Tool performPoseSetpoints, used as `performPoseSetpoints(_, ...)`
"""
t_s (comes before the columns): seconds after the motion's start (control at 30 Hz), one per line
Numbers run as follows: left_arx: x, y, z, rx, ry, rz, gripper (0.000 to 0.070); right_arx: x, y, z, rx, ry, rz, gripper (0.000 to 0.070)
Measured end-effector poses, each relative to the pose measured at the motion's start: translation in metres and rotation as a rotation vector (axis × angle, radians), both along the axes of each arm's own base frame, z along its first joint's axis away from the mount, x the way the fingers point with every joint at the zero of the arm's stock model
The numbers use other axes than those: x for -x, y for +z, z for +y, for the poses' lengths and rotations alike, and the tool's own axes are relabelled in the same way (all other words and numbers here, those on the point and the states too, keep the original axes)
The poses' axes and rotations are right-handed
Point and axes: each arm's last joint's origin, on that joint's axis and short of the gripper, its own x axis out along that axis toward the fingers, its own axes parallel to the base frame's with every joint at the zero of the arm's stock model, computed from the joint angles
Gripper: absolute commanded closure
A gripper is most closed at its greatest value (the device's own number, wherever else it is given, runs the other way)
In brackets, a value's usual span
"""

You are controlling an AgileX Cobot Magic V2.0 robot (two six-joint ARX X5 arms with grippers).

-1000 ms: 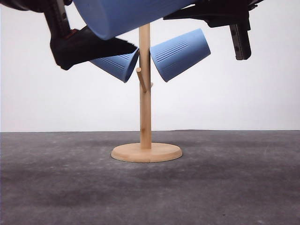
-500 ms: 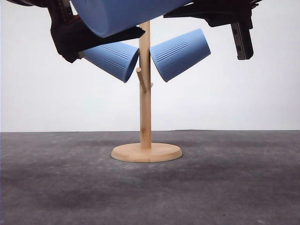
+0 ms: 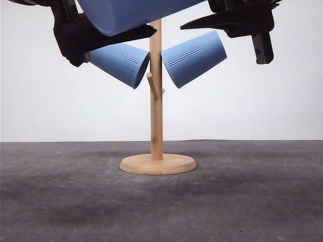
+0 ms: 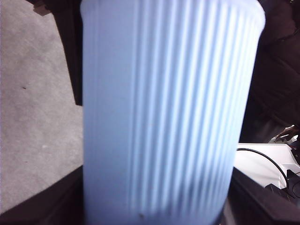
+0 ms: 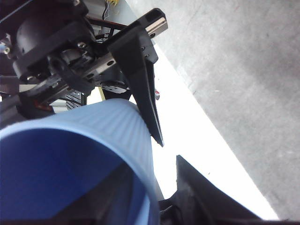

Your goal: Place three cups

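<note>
Hanging on the wooden cup tree (image 3: 157, 101) are two of the three light-blue ribbed cups: the left hung cup (image 3: 121, 63) and the right hung cup (image 3: 194, 58), each tilted mouth-down toward the post on an upper peg. One short lower peg (image 3: 152, 84) stands bare on the near side of the post.

The third cup (image 3: 133, 14) is up at the top of the front view, lying roughly horizontal, close to the camera and in front of the post's top. The left gripper (image 3: 108, 38) is clamped on it; the left wrist view has its ribbed wall (image 4: 168, 117) running between the dark fingers. The right gripper (image 3: 227, 22) sits beside the cup's other end, jaws apart and gripping nothing; the right wrist view looks past its finger (image 5: 192, 197) at the cup's rim (image 5: 140, 154).

Risks, as judged from here:
- The held cup is just above both hung cups. Lowering it without clearing them could knock one off its peg.
- The bare peg is short and partly under the hung cups. A mouth that misses it would slide down the post.
- A push against the post could tip the tree, since its round base (image 3: 158, 164) merely rests on the grey table (image 3: 262, 196).
- The right fingers, near the rim, could snag it.
</note>
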Motion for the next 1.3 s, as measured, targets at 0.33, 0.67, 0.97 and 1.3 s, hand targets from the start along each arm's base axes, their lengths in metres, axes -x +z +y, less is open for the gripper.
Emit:
performPoseSetpoints(0.33,-0.001,-0.001,0.0,-0.037,0.053,0.02,0.0276,-0.012,0.021,-0.042,-0.044,-0.151,-0.119,0.0477)
performPoseSetpoints(0.67,-0.006,-0.003,0.002,-0.153,0.271,0.239,0.0276,-0.021,0.028,-0.086,0.129,-0.377,-0.256,0.0478)
performPoseSetpoints(0.97,-0.022,-0.001,0.012,-0.159,0.499,0.57,0.0276,-0.024,0.023,-0.091,0.372,-0.449,-0.359,0.0478)
performPoseSetpoints(1.3,-0.058,-0.023,0.017,-0.133,0.609,0.848,0.0276,-0.023,0.023,-0.089,0.373,-0.433,-0.372,0.0478)
